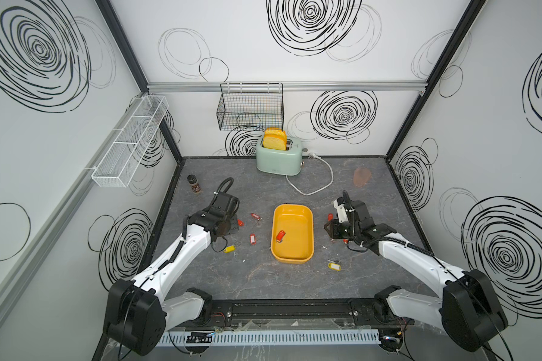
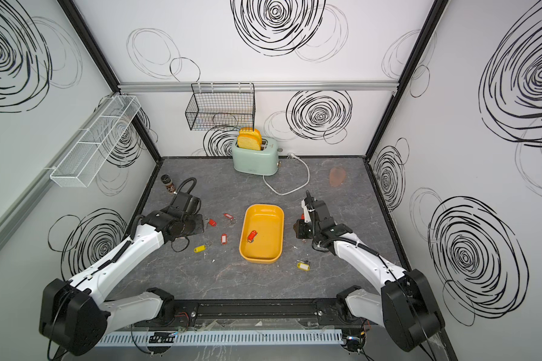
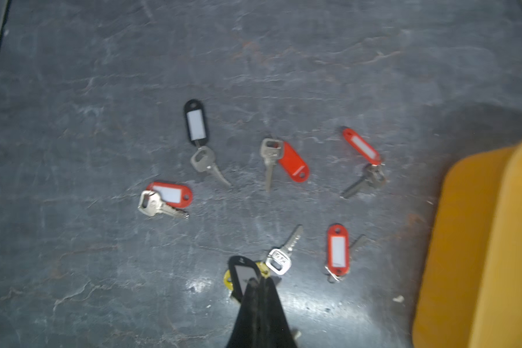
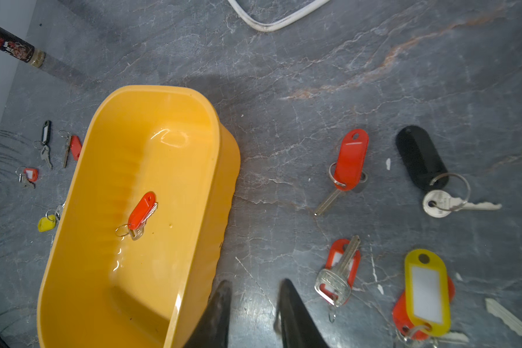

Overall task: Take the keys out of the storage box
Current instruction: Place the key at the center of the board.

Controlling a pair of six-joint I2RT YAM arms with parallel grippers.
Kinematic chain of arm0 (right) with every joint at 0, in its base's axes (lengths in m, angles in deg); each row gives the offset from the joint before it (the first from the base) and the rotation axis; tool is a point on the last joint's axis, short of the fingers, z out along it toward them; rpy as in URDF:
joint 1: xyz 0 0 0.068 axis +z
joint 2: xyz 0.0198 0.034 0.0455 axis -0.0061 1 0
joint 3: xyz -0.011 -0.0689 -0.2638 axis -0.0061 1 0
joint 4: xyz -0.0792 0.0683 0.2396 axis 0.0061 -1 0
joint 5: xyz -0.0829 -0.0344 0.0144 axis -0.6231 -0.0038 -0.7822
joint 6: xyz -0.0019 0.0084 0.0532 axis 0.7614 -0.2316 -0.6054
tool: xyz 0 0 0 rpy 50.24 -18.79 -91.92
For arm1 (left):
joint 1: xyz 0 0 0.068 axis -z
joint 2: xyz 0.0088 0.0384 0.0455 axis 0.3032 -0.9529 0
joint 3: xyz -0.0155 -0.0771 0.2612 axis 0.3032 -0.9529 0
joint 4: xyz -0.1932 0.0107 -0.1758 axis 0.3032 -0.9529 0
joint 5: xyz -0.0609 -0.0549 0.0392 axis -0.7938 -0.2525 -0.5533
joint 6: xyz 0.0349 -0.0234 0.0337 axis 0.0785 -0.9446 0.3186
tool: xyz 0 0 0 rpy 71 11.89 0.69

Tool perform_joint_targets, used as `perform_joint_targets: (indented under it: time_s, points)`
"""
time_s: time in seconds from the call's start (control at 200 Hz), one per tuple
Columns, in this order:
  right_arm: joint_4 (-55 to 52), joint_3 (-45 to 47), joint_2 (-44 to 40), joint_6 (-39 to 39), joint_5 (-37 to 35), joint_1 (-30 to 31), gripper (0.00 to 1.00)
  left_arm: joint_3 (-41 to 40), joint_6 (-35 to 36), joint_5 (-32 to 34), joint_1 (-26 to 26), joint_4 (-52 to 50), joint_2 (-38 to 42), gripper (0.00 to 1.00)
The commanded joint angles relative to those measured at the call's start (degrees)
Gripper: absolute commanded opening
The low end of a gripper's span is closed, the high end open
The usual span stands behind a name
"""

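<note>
room: white walls with black swirl scribbles, a grey marbled desk [image 1: 263, 281], a toaster [image 1: 279, 157] at the back.
box: the mustard storage box [image 1: 298, 225] sits mid-desk between the two arms, shallow and open on top.
thing to take: one red-tagged key [image 4: 141, 211] lies flat on the box floor, towards the near end; both top views show it.
others: the rest of the keys [image 3: 293, 162] lie scattered on the desk on both sides of the box.
handling: probably light, with a stiff metal blade, a smooth hard tag and a loose ring, so it should dangle and swing. the slick floor may let it skid.
where to hold: likely across the tag's narrow width, as the tag rides on top of the blade.
right side: the right claw [image 4: 255, 283] is partly open with nothing between its fingers. it sits just outside the box's long wall, with the key near, inside and lower.
left side: the left claw [image 3: 257, 281] is closed with a black tag [image 3: 243, 275] at its tips; pinched or merely beneath, i cannot tell. it is well apart from the boxed key, beyond the opposite wall.
</note>
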Motion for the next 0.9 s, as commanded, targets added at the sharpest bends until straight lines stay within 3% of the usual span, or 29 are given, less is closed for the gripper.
perform_joint_targets:
  time_s: [0.0,0.21,0.57,0.8,0.895]
  points:
    - [1.1,-1.6,0.2,0.3,-0.6,0.3,0.31,-2.9,-6.3,-0.2,-5.7,0.9,2.2,0.0]
    - [0.6,-1.4,-0.4,0.4,-1.5,0.2,0.31,-8.2,-11.6,-1.7,-14.1,2.9,3.4,0.0]
    - [0.7,-1.1,-0.7,0.0,-1.6,0.2,0.31,-12.5,-14.9,-4.6,-16.0,4.1,2.4,0.01]
    - [0.5,-1.7,0.0,0.1,-1.3,0.2,0.31,-12.4,-15.1,-5.0,-16.2,3.5,3.1,0.32]
    - [0.4,-2.2,0.1,0.3,-1.2,0.3,0.32,-11.3,-14.9,-4.5,-16.4,2.3,4.2,0.35]
